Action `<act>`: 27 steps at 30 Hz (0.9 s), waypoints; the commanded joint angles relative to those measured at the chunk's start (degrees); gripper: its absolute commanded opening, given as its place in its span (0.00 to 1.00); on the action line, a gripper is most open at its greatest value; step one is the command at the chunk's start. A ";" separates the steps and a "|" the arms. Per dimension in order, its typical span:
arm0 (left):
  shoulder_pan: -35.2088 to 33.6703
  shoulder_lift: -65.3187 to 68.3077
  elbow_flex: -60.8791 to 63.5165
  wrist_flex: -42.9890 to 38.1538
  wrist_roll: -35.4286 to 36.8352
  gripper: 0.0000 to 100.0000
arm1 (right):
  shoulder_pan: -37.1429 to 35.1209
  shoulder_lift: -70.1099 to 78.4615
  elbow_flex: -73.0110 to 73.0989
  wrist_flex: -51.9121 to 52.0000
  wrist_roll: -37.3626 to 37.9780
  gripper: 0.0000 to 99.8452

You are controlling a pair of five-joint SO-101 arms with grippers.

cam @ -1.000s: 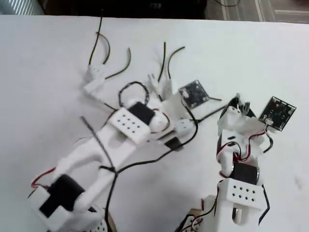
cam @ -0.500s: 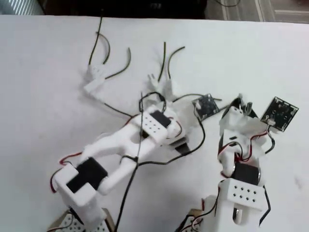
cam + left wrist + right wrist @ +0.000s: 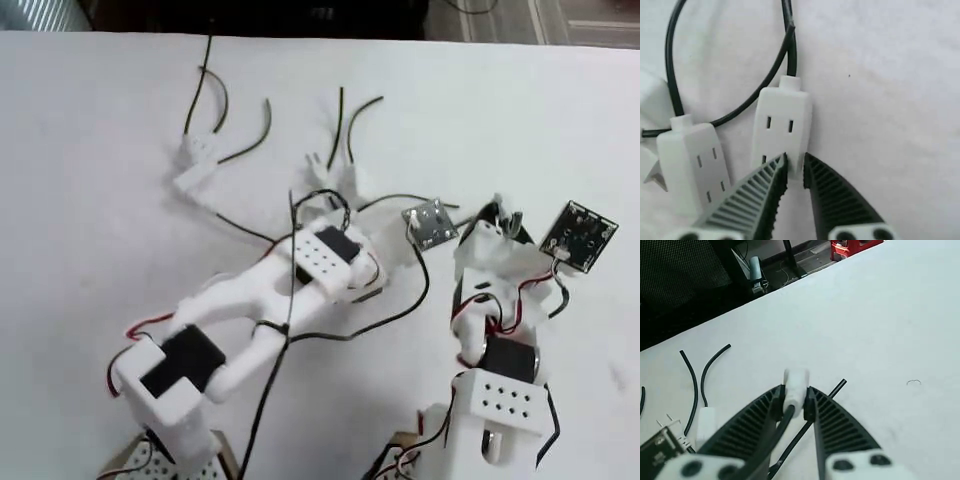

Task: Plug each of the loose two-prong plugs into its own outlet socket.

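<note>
1. A white table [image 3: 90, 280] carries both arms, with loose black cords [image 3: 268, 112] strewn over its far half.
2. The left gripper [image 3: 795, 167] sits low near the table's middle. Its jaws are a narrow slit apart and grip nothing.
3. Its tips rest at one end of a white outlet socket [image 3: 781, 117], which lies flat with its slots facing up.
4. A second socket [image 3: 690, 160] lies just beside the first.
5. The right gripper [image 3: 796, 396], on the right side, is clamped tight on a white plug [image 3: 796, 380] and holds it above the table.
6. Another loose plug [image 3: 320, 172] lies farther off near the middle, its prongs showing.
</note>
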 commanded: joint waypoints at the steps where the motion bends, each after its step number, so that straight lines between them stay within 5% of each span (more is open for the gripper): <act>1: -0.57 -5.05 -1.58 2.37 -0.35 0.21 | -0.13 -0.84 -1.58 -1.19 -0.35 0.02; 6: -5.14 -6.64 -1.85 -0.88 -0.35 0.39 | -1.80 -0.84 -1.41 -1.01 -0.18 0.02; 13: -6.81 2.51 -4.84 -6.42 -6.33 0.37 | -1.80 -0.84 -1.41 -1.01 -0.18 0.02; 21: -5.14 14.11 -20.84 10.11 -6.33 0.37 | -1.80 -0.84 -1.41 -1.01 -0.18 0.02; 27: -4.79 15.60 -24.00 12.22 -5.98 0.18 | -1.80 -0.84 -1.41 -1.01 -0.18 0.02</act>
